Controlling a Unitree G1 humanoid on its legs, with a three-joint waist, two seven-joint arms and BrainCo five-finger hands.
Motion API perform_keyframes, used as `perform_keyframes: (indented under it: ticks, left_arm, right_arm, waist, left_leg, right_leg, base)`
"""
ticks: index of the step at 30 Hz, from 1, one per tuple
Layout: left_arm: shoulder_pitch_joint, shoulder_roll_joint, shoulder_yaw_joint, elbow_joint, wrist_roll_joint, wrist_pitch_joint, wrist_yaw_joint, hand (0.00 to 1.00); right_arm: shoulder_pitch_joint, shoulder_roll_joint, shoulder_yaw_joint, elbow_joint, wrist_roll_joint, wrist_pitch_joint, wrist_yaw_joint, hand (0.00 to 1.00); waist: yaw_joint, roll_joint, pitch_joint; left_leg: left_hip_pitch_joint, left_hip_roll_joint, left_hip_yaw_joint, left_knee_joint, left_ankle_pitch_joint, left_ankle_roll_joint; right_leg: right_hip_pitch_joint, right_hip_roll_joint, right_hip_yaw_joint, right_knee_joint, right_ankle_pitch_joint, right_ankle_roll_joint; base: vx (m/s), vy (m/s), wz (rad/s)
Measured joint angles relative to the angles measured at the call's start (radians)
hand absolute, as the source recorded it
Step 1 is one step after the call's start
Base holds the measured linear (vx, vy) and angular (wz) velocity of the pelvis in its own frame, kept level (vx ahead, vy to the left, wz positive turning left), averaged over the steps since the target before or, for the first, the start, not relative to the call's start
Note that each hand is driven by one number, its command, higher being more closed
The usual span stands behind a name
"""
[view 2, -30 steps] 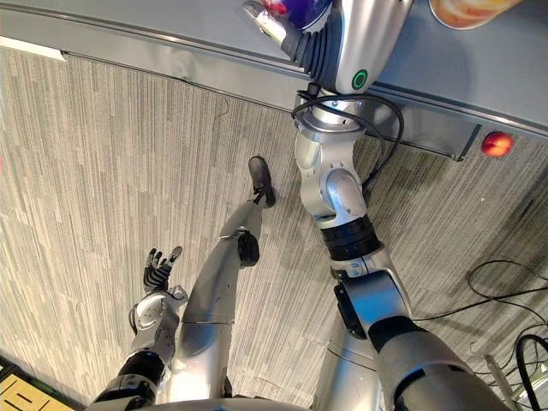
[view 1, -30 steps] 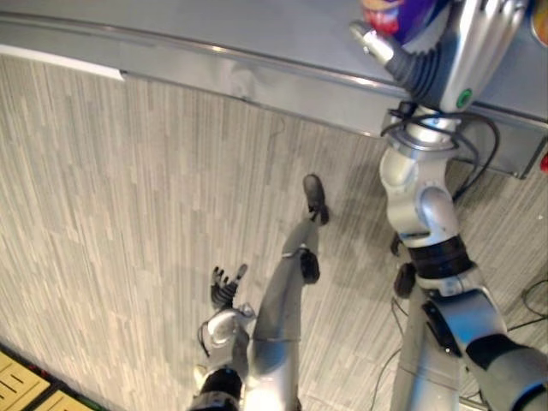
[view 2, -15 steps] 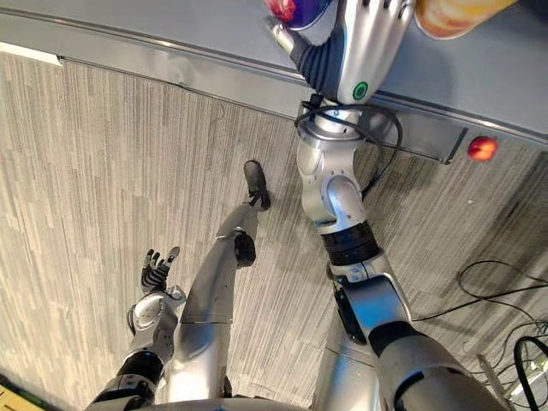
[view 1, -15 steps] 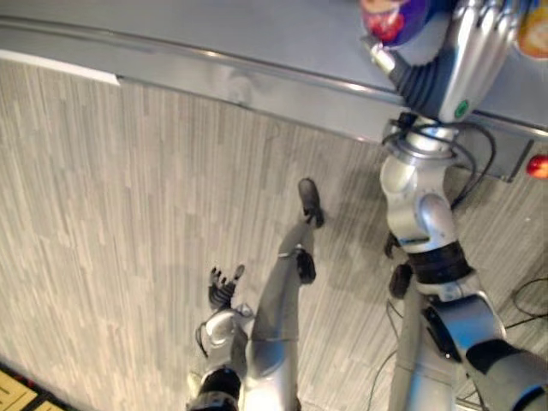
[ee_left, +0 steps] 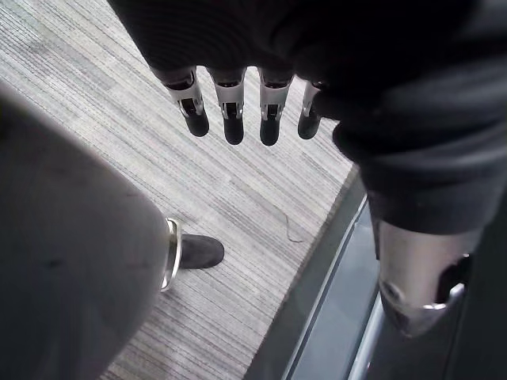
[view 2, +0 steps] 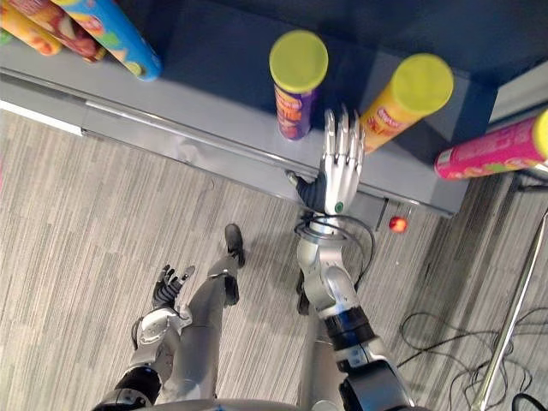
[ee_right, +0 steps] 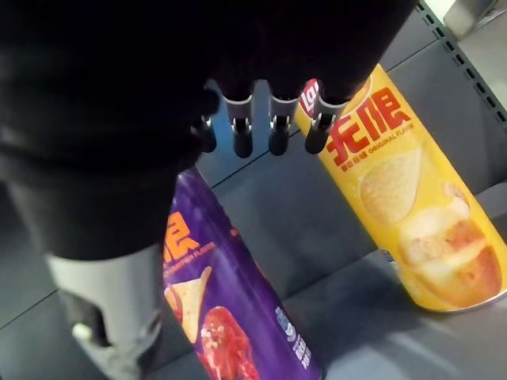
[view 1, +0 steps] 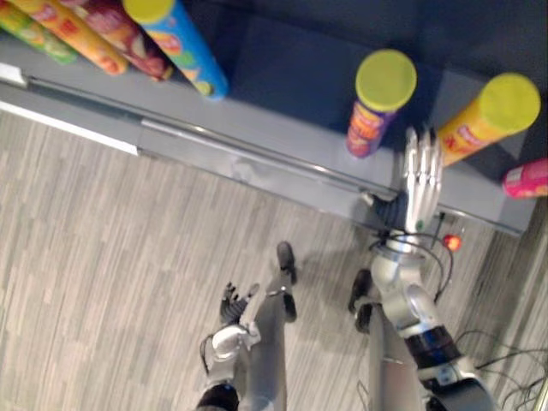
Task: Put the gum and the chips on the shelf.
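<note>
A purple chips can (view 2: 297, 86) with a yellow-green lid stands upright on the grey shelf (view 2: 214, 94). My right hand (view 2: 341, 171) is open just to its right, fingers straight and pointing into the shelf, in the gap between the purple can and a yellow chips can (view 2: 402, 103). In the right wrist view the fingers (ee_right: 273, 127) hold nothing, with the purple can (ee_right: 230, 317) and the yellow can (ee_right: 412, 214) on either side. My left hand (view 2: 169, 284) hangs low over the floor, open and empty; its fingers (ee_left: 230, 111) show in the left wrist view.
A pink can (view 2: 492, 150) stands at the shelf's right end. A blue can (view 1: 180, 43) and other cans stand at the far left of the shelf. A small red object (view 2: 396, 224) lies on the striped floor under the shelf edge. Cables run at the lower right.
The camera has pulled back, so more of the shelf shows. My right hand, earlier up against the purple can, is now open beside it, and the can stands alone.
</note>
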Motion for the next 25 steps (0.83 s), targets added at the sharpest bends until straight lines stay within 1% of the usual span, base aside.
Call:
perform_keyframes:
  ticks: [2, 3, 4, 5, 6, 7, 9, 10, 11, 12, 13, 15, 16, 19, 20, 21, 22, 23, 24, 25]
  left_arm:
    - [0.012, -0.001, -0.004, 0.008, 0.008, 0.003, -0.001, 0.00]
    - [0.022, 0.003, -0.018, 0.022, 0.013, 0.012, -0.005, 0.00]
    - [0.025, 0.006, -0.018, 0.033, 0.012, 0.016, -0.006, 0.00]
    - [0.030, 0.010, -0.019, 0.054, 0.012, 0.024, 0.004, 0.00]
    - [0.033, 0.010, -0.026, 0.074, 0.017, 0.026, 0.006, 0.00]
    - [0.034, 0.011, -0.030, 0.083, 0.018, 0.028, 0.005, 0.00]
    - [0.051, 0.019, -0.031, 0.119, 0.054, 0.040, -0.005, 0.00]
    - [0.054, 0.016, -0.026, 0.124, 0.055, 0.047, -0.010, 0.00]
    - [0.067, 0.009, -0.013, 0.134, 0.056, 0.056, -0.014, 0.00]
    - [0.082, 0.003, -0.001, 0.141, 0.056, 0.056, -0.016, 0.00]
    - [0.101, -0.006, 0.023, 0.155, 0.056, 0.053, -0.016, 0.00]
    - [0.111, -0.016, 0.034, 0.172, 0.057, 0.053, -0.016, 0.00]
    - [0.126, -0.025, 0.049, 0.183, 0.060, 0.051, -0.015, 0.00]
    - [0.145, -0.030, 0.085, 0.205, 0.078, 0.050, -0.018, 0.00]
    - [0.148, -0.032, 0.114, 0.213, 0.086, 0.052, -0.022, 0.00]
    - [0.152, -0.033, 0.132, 0.222, 0.093, 0.052, -0.027, 0.00]
    - [0.153, -0.033, 0.158, 0.233, 0.100, 0.054, -0.041, 0.00]
    - [0.157, -0.032, 0.195, 0.242, 0.120, 0.068, -0.071, 0.00]
    - [0.163, -0.031, 0.212, 0.245, 0.124, 0.074, -0.089, 0.00]
    - [0.166, -0.030, 0.222, 0.248, 0.124, 0.077, -0.105, 0.00]
  right_arm:
    - [0.038, 0.000, 0.001, 0.008, 0.013, -0.012, 0.001, 0.00]
    - [0.087, 0.004, 0.005, 0.012, 0.037, -0.023, 0.001, 0.00]
    - [0.108, 0.005, 0.005, 0.024, 0.037, -0.034, 0.001, 0.00]
    - [0.148, 0.022, 0.009, 0.065, 0.047, -0.054, 0.005, 0.00]
    - [0.191, 0.035, 0.009, 0.107, 0.081, -0.071, 0.012, 0.00]
    - [0.211, 0.043, 0.007, 0.130, 0.090, -0.079, 0.020, 0.00]
    - [0.312, 0.069, 0.000, 0.195, 0.148, -0.122, 0.092, 0.00]
    - [0.334, 0.076, -0.012, 0.213, 0.161, -0.139, 0.114, 0.00]
    - [0.381, 0.091, -0.040, 0.255, 0.206, -0.168, 0.157, 0.00]
    - [0.410, 0.102, -0.067, 0.295, 0.240, -0.184, 0.180, 0.00]
    - [0.457, 0.118, -0.122, 0.364, 0.308, -0.198, 0.227, 0.00]
    - [0.487, 0.119, -0.178, 0.442, 0.348, -0.211, 0.262, 0.00]
    - [0.516, 0.119, -0.232, 0.510, 0.385, -0.218, 0.291, 0.00]
    - [0.565, 0.119, -0.303, 0.605, 0.485, -0.235, 0.354, 0.00]
    - [0.585, 0.124, -0.353, 0.646, 0.593, -0.262, 0.405, 0.00]
    - [0.585, 0.123, -0.371, 0.665, 0.642, -0.274, 0.428, 0.00]
    - [0.583, 0.120, -0.402, 0.699, 0.730, -0.289, 0.486, 0.00]
    - [0.578, 0.119, -0.466, 0.777, 0.917, -0.296, 0.603, 0.00]
    - [0.568, 0.118, -0.507, 0.837, 1.011, -0.292, 0.667, 0.00]
    - [0.562, 0.115, -0.537, 0.879, 1.072, -0.287, 0.712, 0.00]
  waist:
    - [-0.007, -0.003, -0.009]
    - [-0.009, -0.017, -0.022]
    - [-0.013, -0.023, -0.027]
    - [-0.023, -0.035, -0.045]
    - [-0.030, -0.046, -0.057]
    - [-0.035, -0.051, -0.061]
    - [-0.055, -0.071, -0.107]
    - [-0.059, -0.072, -0.111]
    - [-0.074, -0.073, -0.131]
    - [-0.080, -0.075, -0.153]
    - [-0.080, -0.074, -0.183]
    - [-0.082, -0.068, -0.201]
    - [-0.086, -0.059, -0.223]
    - [-0.104, -0.053, -0.247]
    - [-0.107, -0.051, -0.255]
    - [-0.107, -0.051, -0.261]
    - [-0.108, -0.051, -0.268]
    - [-0.107, -0.052, -0.283]
    - [-0.108, -0.053, -0.294]
    - [-0.107, -0.053, -0.299]
  left_leg:
    - [0.036, -0.006, -0.007, -0.007, -0.004, 0.000]
    - [0.085, -0.008, -0.008, -0.013, -0.014, 0.000]
    - [0.110, -0.011, -0.008, -0.021, -0.016, -0.002]
    - [0.159, -0.015, -0.007, -0.036, -0.017, 0.000]
    - [0.212, -0.016, -0.004, -0.050, -0.022, -0.001]
    - [0.241, -0.016, -0.002, -0.056, -0.024, -0.003]
    - [0.330, -0.012, 0.016, -0.070, -0.043, -0.006]
    - [0.354, -0.009, 0.020, -0.070, -0.049, -0.006]
    - [0.396, -0.005, 0.027, -0.071, -0.061, -0.008]
    - [0.424, -0.001, 0.041, -0.076, -0.069, -0.008]
    - [0.481, 0.004, 0.070, -0.100, -0.073, -0.012]
    - [0.532, 0.007, 0.094, -0.123, -0.077, -0.017]
    - [0.567, 0.008, 0.111, -0.150, -0.077, -0.020]
    - [0.626, 0.001, 0.129, -0.210, -0.064, -0.034]
    - [0.664, -0.003, 0.145, -0.246, -0.054, -0.038]
    - [0.680, -0.004, 0.154, -0.262, -0.050, -0.039]
    - [0.701, -0.009, 0.155, -0.283, -0.046, -0.043]
    - [0.728, -0.020, 0.154, -0.314, -0.041, -0.044]
    - [0.740, -0.027, 0.150, -0.330, -0.040, -0.045]
    - [0.749, -0.031, 0.144, -0.338, -0.040, -0.045]
  right_leg:
    - [0.043, -0.002, -0.006, -0.012, -0.003, 0.003]
    - [0.100, -0.002, -0.010, -0.032, -0.004, 0.003]
    - [0.125, -0.003, -0.011, -0.041, -0.005, 0.004]
    - [0.177, -0.003, -0.012, -0.061, -0.006, 0.005]
    - [0.233, -0.002, -0.015, -0.088, -0.006, 0.006]
    - [0.265, 0.000, -0.016, -0.103, -0.005, 0.007]
    - [0.357, 0.009, -0.007, -0.153, -0.002, 0.011]
    - [0.386, 0.013, -0.006, -0.168, 0.001, 0.014]
    - [0.439, 0.019, -0.003, -0.200, 0.005, 0.019]
    - [0.468, 0.024, 0.003, -0.222, 0.011, 0.021]
    - [0.516, 0.034, 0.027, -0.266, 0.028, 0.023]
    - [0.561, 0.043, 0.046, -0.311, 0.044, 0.024]
    - [0.594, 0.049, 0.056, -0.351, 0.057, 0.028]
    - [0.640, 0.055, 0.068, -0.402, 0.073, 0.021]
    - [0.665, 0.059, 0.080, -0.426, 0.079, 0.022]
    - [0.673, 0.060, 0.085, -0.436, 0.081, 0.024]
    - [0.687, 0.062, 0.090, -0.452, 0.086, 0.024]
    - [0.708, 0.065, 0.096, -0.473, 0.097, 0.025]
    - [0.718, 0.065, 0.099, -0.484, 0.102, 0.030]
    - [0.724, 0.065, 0.100, -0.490, 0.105, 0.027]
  base:
    - [0.06, -0.016, 0.16]
    - [0.09, -0.031, 0.08]
    - [0.11, -0.039, 0.06]
    - [0.11, -0.027, 0.01]
    - [0.13, -0.027, -0.01]
    - [0.11, -0.018, -0.07]
    - [0.12, -0.010, -0.17]
    - [0.15, -0.007, -0.22]
    - [0.10, -0.002, -0.20]
    - [0.17, -0.003, -0.43]
    - [0.12, 0.002, -0.48]
    - [0.08, 0.007, -0.48]
    - [0.05, 0.014, -0.33]
    - [0.07, 0.016, -0.22]
    - [0.07, 0.012, -0.28]
    - [0.07, 0.013, -0.31]
    - [0.08, 0.020, -0.23]
    - [0.09, 0.024, -0.16]
    - [0.10, 0.024, -0.09]
    - [0.07, 0.012, -0.04]
